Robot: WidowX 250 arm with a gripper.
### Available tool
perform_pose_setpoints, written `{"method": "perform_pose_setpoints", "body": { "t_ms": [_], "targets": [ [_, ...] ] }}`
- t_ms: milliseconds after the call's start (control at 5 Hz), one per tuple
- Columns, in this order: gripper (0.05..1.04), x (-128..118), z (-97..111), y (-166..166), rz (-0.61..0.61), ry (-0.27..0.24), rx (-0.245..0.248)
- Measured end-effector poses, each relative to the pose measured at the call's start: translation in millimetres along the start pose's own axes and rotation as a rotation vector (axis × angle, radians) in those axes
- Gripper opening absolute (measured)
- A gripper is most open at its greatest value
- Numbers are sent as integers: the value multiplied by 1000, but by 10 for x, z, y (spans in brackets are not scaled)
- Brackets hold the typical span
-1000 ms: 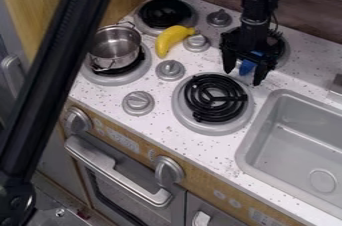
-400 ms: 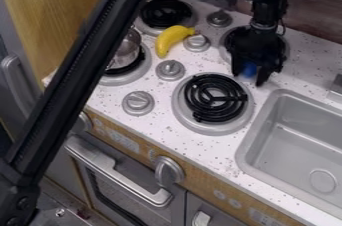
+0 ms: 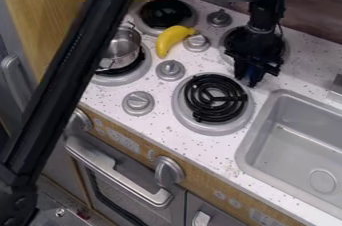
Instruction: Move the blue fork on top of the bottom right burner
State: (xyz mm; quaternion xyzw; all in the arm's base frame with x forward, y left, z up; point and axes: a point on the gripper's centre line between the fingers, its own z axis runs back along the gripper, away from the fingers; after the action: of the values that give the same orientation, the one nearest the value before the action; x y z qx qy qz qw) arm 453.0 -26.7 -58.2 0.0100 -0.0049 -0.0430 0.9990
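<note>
Blue fork (image 3: pixel 249 74), mostly hidden between gripping jaws.

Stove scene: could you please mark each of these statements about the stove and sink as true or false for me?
1. The gripper hangs near the front edge of the top right burner. True.
2. The metal pot stands on the top left burner. False: it stands on the bottom left burner.
3. The blue fork lies on the bottom right burner. False: that burner's black coil has no fork on it.
4. The sink is to the right of the bottom right burner in the view. True.
5. The yellow banana lies inside the pot. False: it lies outside the pot, beside a knob.
</note>
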Motion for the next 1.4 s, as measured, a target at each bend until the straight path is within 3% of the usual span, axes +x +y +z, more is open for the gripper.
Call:
{"method": "perform_pose_setpoints", "body": {
  "t_ms": [400, 600, 800, 1000, 1200, 1400],
  "targets": [
    [352, -266, 612, 81, -2, -90, -23],
    [313, -578, 701, 207, -22, -65, 1],
    [313, -899, 684, 233, -47, -20, 1],
    [313, -1145, 615, 273, -78, 31, 31],
    [313, -1283, 537, 221, -120, 74, 52],
    [313, -1255, 545, 77, -105, 87, 12]
  ]
}}
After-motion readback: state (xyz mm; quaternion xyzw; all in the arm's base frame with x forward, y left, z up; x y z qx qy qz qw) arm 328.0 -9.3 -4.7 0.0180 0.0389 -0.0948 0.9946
